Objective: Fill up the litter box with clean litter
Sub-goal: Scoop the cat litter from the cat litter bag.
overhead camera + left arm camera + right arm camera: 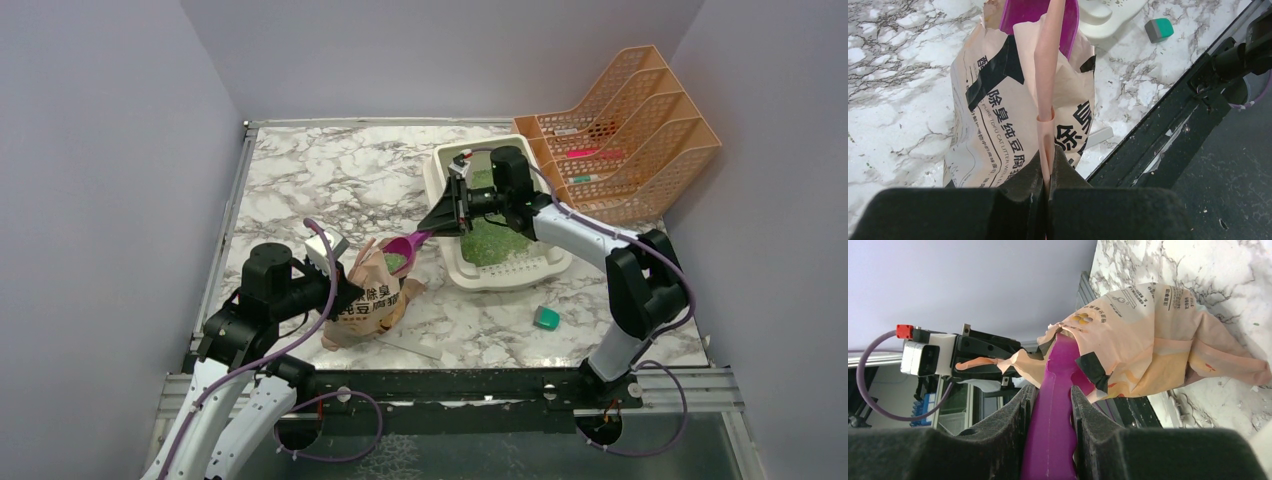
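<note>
The cream litter box [512,280] sits right of centre with green clean litter [490,242] spread in it. A tan paper bag [365,308] stands to its left. My right gripper [430,226] is shut on the handle of a magenta scoop [408,246], whose bowl holds green granules at the bag's mouth. In the right wrist view the fingers [1020,410] clamp the scoop [1055,400], which reaches into the bag [1148,340]. My left gripper [1048,165] is shut on a paper strip [1048,75] of the bag [993,115]. From above, that left gripper [352,290] is at the bag's left top edge.
An orange mesh file rack [625,130] stands at the back right corner. A small teal block [546,318] lies on the marble in front of the litter box. Grey walls close in both sides and the back, and a black rail [450,385] runs along the near edge.
</note>
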You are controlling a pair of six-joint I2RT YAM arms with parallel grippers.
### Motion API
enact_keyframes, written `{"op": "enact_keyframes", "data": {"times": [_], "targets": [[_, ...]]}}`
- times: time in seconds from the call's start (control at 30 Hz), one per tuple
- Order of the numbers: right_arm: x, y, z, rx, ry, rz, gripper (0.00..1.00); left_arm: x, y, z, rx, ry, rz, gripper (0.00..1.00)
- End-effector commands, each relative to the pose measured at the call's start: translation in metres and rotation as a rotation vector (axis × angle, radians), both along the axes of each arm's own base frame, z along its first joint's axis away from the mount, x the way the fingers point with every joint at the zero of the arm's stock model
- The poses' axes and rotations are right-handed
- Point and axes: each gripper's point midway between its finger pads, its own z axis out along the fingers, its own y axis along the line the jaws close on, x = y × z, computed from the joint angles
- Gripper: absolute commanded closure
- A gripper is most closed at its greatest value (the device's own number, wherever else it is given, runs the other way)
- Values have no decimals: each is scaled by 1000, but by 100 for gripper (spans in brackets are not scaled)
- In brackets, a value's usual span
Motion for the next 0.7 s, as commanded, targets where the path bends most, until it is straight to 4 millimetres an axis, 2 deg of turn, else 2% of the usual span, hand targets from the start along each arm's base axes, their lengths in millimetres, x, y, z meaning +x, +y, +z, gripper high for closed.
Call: {"op": "enact_keyframes", "data": {"times": [0.0,0.2,0.43,0.53,0.67], "targets": [[2,-12,23,52,-45,-19,99,-6,0,-3,-4,15,-14,100],[9,-24,22,47,-44,-56,99,-7,-2,-5,-2,19,-31,100],[13,-35,30,71,-50,-72,99,-7,-2,-3,-5,11,-31,100],[13,-31,23,64,-19,-90,99,-7,-2,-4,-4,14,-30,100],[-2,-16,15,64,9,-23,99,-6,-2,-4,-2,19,-28,100]]}}
